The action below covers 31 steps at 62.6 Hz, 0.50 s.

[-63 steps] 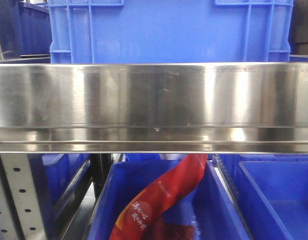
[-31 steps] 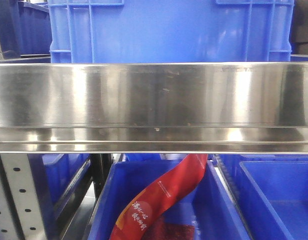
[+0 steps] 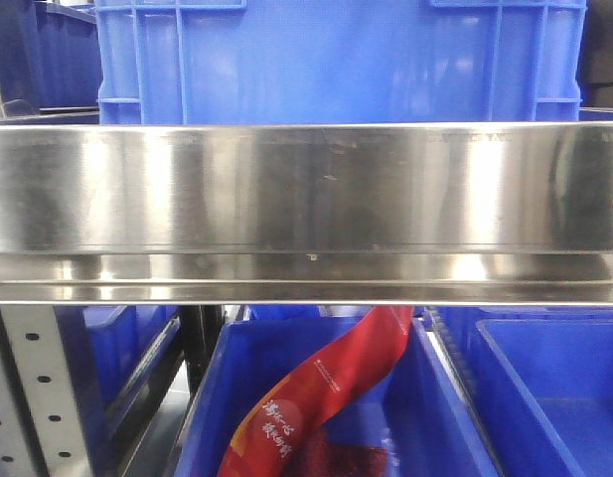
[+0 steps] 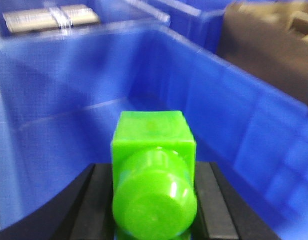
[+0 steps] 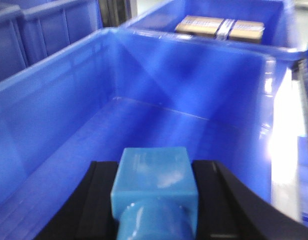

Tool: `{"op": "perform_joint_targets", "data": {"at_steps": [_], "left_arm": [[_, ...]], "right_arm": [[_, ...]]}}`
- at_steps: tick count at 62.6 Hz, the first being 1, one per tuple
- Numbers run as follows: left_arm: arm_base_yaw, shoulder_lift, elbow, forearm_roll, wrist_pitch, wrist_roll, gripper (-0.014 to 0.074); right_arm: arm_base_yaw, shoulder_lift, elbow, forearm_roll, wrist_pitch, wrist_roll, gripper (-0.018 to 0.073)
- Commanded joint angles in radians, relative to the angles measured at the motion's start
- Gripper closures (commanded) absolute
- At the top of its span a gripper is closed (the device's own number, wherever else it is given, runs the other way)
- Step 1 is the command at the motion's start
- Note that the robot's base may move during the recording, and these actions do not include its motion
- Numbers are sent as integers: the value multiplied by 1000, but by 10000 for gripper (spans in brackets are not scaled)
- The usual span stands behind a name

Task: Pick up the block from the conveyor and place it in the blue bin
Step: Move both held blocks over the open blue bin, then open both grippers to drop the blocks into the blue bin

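In the left wrist view a bright green block (image 4: pixel 153 145) with a round stud sits between the black fingers (image 4: pixel 96 200) of my left gripper (image 4: pixel 154 169), which is shut on it above the inside of a blue bin (image 4: pixel 69 90). The right wrist view shows my right gripper (image 5: pixel 154 167) shut on a light blue block (image 5: pixel 154 175), held over the floor of a blue bin (image 5: pixel 193 80). The conveyor is out of view. Neither gripper appears in the front view.
Neighbouring blue bins hold strapped tan boxes (image 4: pixel 51 17) (image 5: pixel 219 27). A dark brown object (image 4: pixel 268 45) lies past the bin's right wall. A shiny steel rail (image 3: pixel 306 199) crosses the front view, with a blue crate (image 3: pixel 336 60) above and a red packet (image 3: pixel 326 397) below.
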<state>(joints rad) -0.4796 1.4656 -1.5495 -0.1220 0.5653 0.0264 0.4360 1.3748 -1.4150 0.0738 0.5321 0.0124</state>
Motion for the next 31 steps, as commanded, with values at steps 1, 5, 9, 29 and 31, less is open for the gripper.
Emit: {"op": "perform_joint_targets", "data": {"at_steps": [1,5,9,29,31], "left_arm": [[-7,19,-24,-7,-8,6,707],[-7,29,-28,-5,-8,33,707],[-7,40,-30,-5,-8,56,707],[-26,67,-32,-5,-36,77,316],[-26,67,-32,-5,-36,77,278]], "right_arm": [[4,30,-12,-4,-17,-4,711],[4,40,-12,-4,-17,-4,711],[4,47,-12,-4,-19,-4,711],[4,50,-12,-4,-43,-4,376],[4,50,-12,-4,-45,-4,301]]}}
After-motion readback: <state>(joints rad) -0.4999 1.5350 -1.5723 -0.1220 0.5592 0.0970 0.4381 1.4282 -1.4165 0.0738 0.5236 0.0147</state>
